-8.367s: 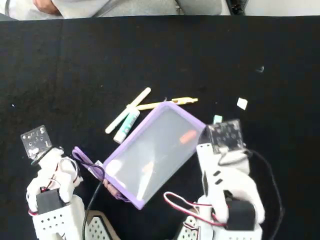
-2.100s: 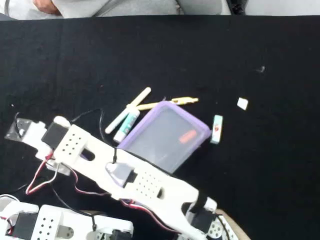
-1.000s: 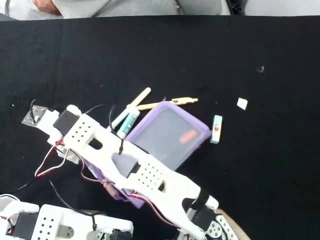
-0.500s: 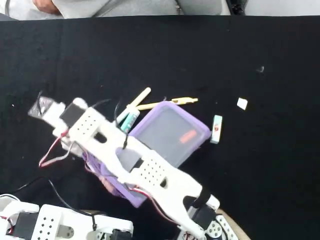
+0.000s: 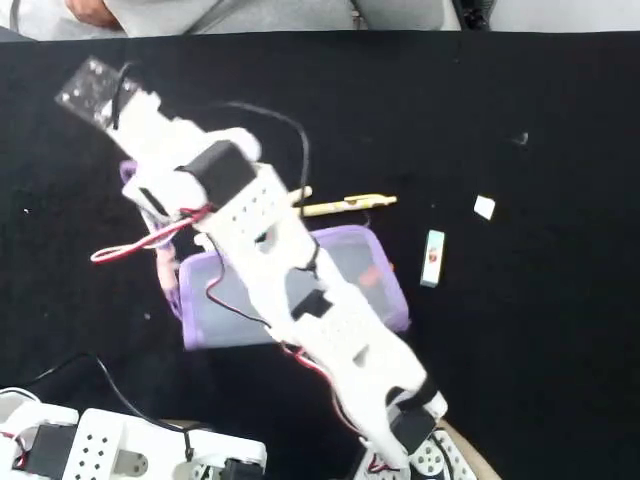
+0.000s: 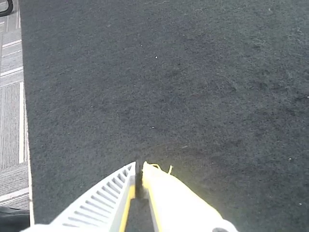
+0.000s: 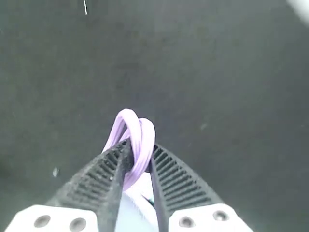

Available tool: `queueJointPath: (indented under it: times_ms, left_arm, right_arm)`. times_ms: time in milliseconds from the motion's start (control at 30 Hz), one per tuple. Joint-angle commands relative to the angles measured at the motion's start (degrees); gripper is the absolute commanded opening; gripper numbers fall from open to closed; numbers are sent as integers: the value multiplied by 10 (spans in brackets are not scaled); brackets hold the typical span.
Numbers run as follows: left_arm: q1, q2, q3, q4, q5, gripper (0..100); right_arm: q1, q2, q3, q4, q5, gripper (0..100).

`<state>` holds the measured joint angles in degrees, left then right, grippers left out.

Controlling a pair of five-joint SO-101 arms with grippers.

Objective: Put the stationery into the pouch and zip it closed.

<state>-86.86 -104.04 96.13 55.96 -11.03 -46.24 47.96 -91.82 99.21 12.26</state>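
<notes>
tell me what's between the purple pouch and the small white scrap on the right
In the high view, a small teal-and-white item lies between the pouch and the white scrap, touching neither.

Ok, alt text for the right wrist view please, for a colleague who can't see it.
The right gripper has its ridged black fingers shut on a purple cord loop, above the black table.

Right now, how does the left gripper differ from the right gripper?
The right gripper is shut on the purple loop of the pouch; the left gripper is shut on nothing. The right gripper's arm stretches across the pouch; the left gripper hangs over the black table near its edge. Both are shut.
</notes>
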Motion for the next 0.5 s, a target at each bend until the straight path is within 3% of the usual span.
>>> queueJointPath:
  times_ms: [0, 133, 300, 467]
  left_arm:
    - [8, -5, 9, -4, 3, 30]
    - [50, -5, 9, 0, 3, 30]
    - [105, -5, -4, 2, 4, 30]
    - [155, -5, -92, 59, 97, 30]
  right_arm:
    - [8, -131, -29, 8, 11, 11]
    - [11, -216, -29, 8, 51, 11]
    - [68, -276, -29, 7, 54, 11]
    - [139, -289, -33, 7, 54, 11]
